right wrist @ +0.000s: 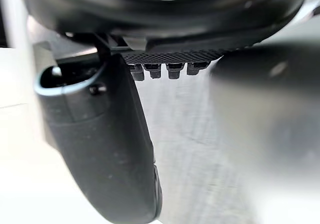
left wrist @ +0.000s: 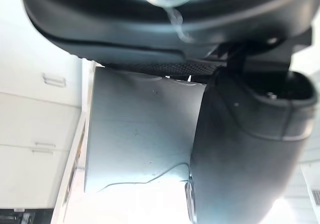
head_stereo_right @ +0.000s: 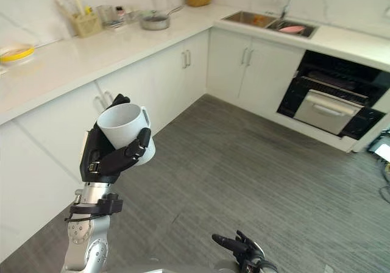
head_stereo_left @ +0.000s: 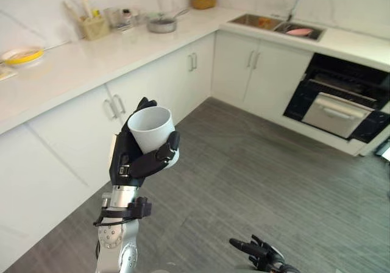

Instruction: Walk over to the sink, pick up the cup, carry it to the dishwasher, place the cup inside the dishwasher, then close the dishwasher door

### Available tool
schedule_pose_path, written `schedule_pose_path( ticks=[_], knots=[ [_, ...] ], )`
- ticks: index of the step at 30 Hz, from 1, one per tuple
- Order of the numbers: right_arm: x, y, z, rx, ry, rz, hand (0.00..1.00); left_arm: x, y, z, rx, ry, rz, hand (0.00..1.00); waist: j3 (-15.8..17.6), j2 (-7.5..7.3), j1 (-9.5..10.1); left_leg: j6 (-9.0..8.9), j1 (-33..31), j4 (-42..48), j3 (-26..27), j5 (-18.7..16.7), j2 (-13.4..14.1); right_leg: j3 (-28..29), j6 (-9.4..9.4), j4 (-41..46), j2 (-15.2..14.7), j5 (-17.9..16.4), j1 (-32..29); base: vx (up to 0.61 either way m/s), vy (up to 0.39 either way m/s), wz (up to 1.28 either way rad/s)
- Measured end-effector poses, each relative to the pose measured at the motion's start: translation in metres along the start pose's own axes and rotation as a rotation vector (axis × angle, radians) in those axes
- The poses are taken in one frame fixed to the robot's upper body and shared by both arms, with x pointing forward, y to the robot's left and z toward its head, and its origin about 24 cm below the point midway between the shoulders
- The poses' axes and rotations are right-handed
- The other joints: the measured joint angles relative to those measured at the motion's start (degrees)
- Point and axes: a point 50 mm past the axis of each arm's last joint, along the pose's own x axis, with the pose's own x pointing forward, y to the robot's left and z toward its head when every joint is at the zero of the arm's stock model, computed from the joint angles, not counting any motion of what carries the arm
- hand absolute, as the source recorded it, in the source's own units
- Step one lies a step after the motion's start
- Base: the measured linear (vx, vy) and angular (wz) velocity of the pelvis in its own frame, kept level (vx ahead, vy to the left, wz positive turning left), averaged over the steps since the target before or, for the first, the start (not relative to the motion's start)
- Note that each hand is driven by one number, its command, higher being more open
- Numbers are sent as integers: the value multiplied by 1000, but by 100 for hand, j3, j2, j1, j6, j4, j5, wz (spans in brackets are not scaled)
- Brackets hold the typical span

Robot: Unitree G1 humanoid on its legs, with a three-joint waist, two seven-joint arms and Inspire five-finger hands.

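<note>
A white cup [head_stereo_left: 152, 127] is held upright in my left hand [head_stereo_left: 137, 160], raised in front of the white cabinets; fingers and thumb curl round its wall. The left wrist view shows the cup's side [left wrist: 140, 134] pressed against the palm beside the thumb [left wrist: 250, 149]. My right hand [head_stereo_left: 259, 251] hangs low near the bottom edge, fingers straight and holding nothing. The sink [head_stereo_left: 277, 24] lies in the counter at the far right corner, with a pink thing in it. To its right the dishwasher [head_stereo_left: 341, 102] gapes dark, its white door [head_stereo_left: 335, 114] tilted partly down.
A white counter [head_stereo_left: 73, 66] over cabinets runs along the left, carrying a pan [head_stereo_left: 161, 24], a utensil holder [head_stereo_left: 92, 26], a yellow-rimmed bowl [head_stereo_left: 23, 56] and a basket [head_stereo_left: 203, 0]. Grey plank floor [head_stereo_left: 262, 181] stretches between me and the dishwasher.
</note>
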Motion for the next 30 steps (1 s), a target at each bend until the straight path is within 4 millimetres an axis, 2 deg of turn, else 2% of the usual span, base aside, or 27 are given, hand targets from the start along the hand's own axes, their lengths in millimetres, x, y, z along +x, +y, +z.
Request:
schedule_pose_path(
  ticks=[1, 3, 4, 5, 6, 7, 8, 10, 11, 12, 13, 14, 15, 16, 17, 18, 19, 20, 21, 22, 23, 24, 25, 26, 27, 29, 30],
  knots=[
    [0, 0, 0, 43, -4, -7, 100, 4, -4, 1, -5, -10, -24, 0, 10, 19, -91, -18, 166, -156, -92, -11, 30, -220, -102, -690, 157, -201, -353, 436, 25, 37],
    [0, 0, 4, 41, -18, -12, 100, 9, -7, 2, -14, -28, -51, 0, 20, 42, -245, -81, 225, -249, -245, -65, 92, -483, -149, -1932, 252, -187, -577, 477, -24, 58],
    [0, -2, 4, 53, -22, -32, 100, 15, -14, 3, -22, -42, -106, 0, 54, 61, -283, -235, 410, -385, -411, -167, 208, -670, -239, -3703, 369, 267, -625, 622, -90, 68],
    [-1, -3, 1, 51, -10, -44, 100, 15, -16, 3, -25, -39, -124, 0, 75, 44, -263, -380, 605, -413, -445, -264, 241, -684, -315, -4564, 458, 747, -496, 554, -102, 54],
    [-3, -6, -3, 54, 4, -52, 100, 12, -17, 1, -29, -29, -130, 0, 74, 32, -234, -483, 799, -386, -455, -419, 276, -634, -372, -4921, 497, 1265, -401, 609, -130, 30],
    [-6, -12, -11, 54, 29, -70, 100, 8, -18, -3, -32, -11, -123, 0, 48, 76, -226, -638, 1117, -307, -474, -650, 381, -595, -706, -4551, 554, 1905, -306, 496, -108, 16],
    [-8, -19, -7, 48, 28, -83, 100, 6, -21, -6, -47, 1, -111, 0, 61, 284, -217, -705, 1175, -229, -441, -707, 554, -671, -739, -4304, 690, 1763, -321, 584, -127, 18],
    [-8, -21, -4, 36, 29, -88, 100, 5, -27, -6, -54, 0, -125, 0, 58, 399, -210, -713, 931, 645, -380, -687, 795, -784, -787, -3904, 819, 1091, -316, 556, -177, 12],
    [-9, -21, -1, 32, 30, -88, 100, 6, -31, -7, -69, -3, -133, 0, 157, 469, -202, -832, 496, 1958, -407, -560, 1039, -853, -862, -3909, 931, 823, -38, 475, -212, 10],
    [-10, -22, 0, 28, 26, -90, 100, 6, -33, -7, -80, -7, -133, 0, 216, 510, -183, -862, 184, 2799, -438, -281, 1176, -871, -906, -3919, 1000, 709, 124, 523, -229, 1],
    [-15, -24, 1, 5, 22, -100, 100, 6, -38, -7, -110, -14, -127, 0, 235, 575, -109, -876, -775, 4766, -691, 881, 1445, -869, -994, -3969, 1149, 468, 484, 420, -154, -9],
    [-17, -26, 0, -2, 19, -106, 100, 6, -40, -6, -132, -22, -129, 0, 223, 618, -48, -871, -1299, 5562, -742, 895, 1611, -860, -1024, -4004, 1224, 341, 677, 512, -152, -11],
    [-19, -26, -1, -5, 18, -111, 100, 6, -41, -5, -141, -28, -136, 0, 227, 622, -31, -818, -1596, 5872, -723, 845, 1689, -858, -1044, -4077, 1255, 278, 817, 440, -110, -5],
    [-20, -26, -4, -9, 20, -116, 100, 6, -42, -2, -144, -39, -154, 0, 218, 605, -9, -678, -2088, 5988, -610, 636, 1784, -849, -1055, -4332, 1285, 215, 1155, 534, -118, -11],
    [-20, -27, -3, -10, 19, -124, 100, 6, -43, 0, -148, -52, -178, 0, 204, 586, 73, -646, -2418, 5527, -409, 372, 1796, -753, -1031, -4630, 1296, 230, 1424, 444, -80, -22],
    [-18, -27, -3, -7, 19, -126, 100, 5, -42, 1, -152, -57, -188, 0, 200, 574, 131, -653, -2470, 5105, -272, 294, 1776, -667, -959, -4764, 1291, 288, 1546, 462, -27, -46],
    [-15, -27, 0, -5, 24, -131, 100, 5, -41, 2, -153, -59, -199, 0, 193, 568, 206, -650, -2428, 3936, -90, 195, 1649, -516, -1009, -4987, 1264, 355, 1771, 375, 15, -46],
    [-13, -27, 3, -7, 24, -132, 100, 5, -40, 2, -152, -59, -199, 0, 192, 570, 212, -664, -2384, 3256, -66, 174, 1556, -435, -1007, -5046, 1251, 355, 1861, 483, 76, -67],
    [-8, -23, 9, -13, 22, -131, 100, 5, -38, 2, -149, -56, -195, 0, 190, 558, 254, -724, -2241, 1817, -230, 222, 1280, -217, -960, -5107, 1192, 328, 1920, 465, 150, -83],
    [-3, -19, 19, -17, 4, -126, 100, 4, -37, 1, -153, -52, -189, 0, 190, 545, 284, -742, -2123, 476, -732, 503, 952, 33, -866, -5132, 1117, 271, 1925, 454, 178, -91],
    [0, -17, 23, -17, -6, -123, 100, 4, -36, 0, -154, -49, -185, 0, 189, 549, 289, -788, -2104, 8, -1049, 718, 829, 157, -811, -5147, 1085, 228, 1940, 417, 212, -96],
    [2, -15, 26, -15, -12, -122, 100, 3, -35, -3, -159, -35, -174, 0, 173, 573, 313, -927, -2086, -366, -1504, 1070, 700, 408, -691, -5133, 1044, 93, 1996, 413, 258, -101],
    [3, -13, 25, -11, -2, -126, 100, 1, -34, -7, -159, -16, -165, 0, 157, 574, 383, -910, -1971, -323, -1553, 1566, 628, 657, -617, -5023, 977, -134, 2083, 420, 294, -102],
    [4, -12, 22, -7, 7, -129, 100, -1, -34, -10, -162, -4, -156, 0, 112, 593, 393, -750, -1900, -225, -1482, 1776, 567, 775, -562, -4921, 920, -269, 2109, 423, 351, -83],
    [5, -9, 15, 9, 30, -132, 100, -3, -31, -15, -154, 23, -150, 0, 93, 386, 353, -606, -1893, 114, -1268, 1469, 383, 897, -419, -4650, 687, -464, 2079, 396, 336, -50],
    [2, -13, -2, 37, 79, -169, 100, -6, -31, -21, -157, 58, -146, 0, 89, 320, 254, -449, -1812, 781, -1110, 855, 186, 930, -340, -4090, 488, -512, 2151, 389, 328, -24],
    [0, -15, -8, 59, 90, -185, 100, -6, -32, -22, -159, 65, -155, 0, 84, 311, 238, -393, -1696, 777, -1073, 751, 142, 909, -338, -3836, 448, -512, 2136, 344, 294, -32]
  ],
)
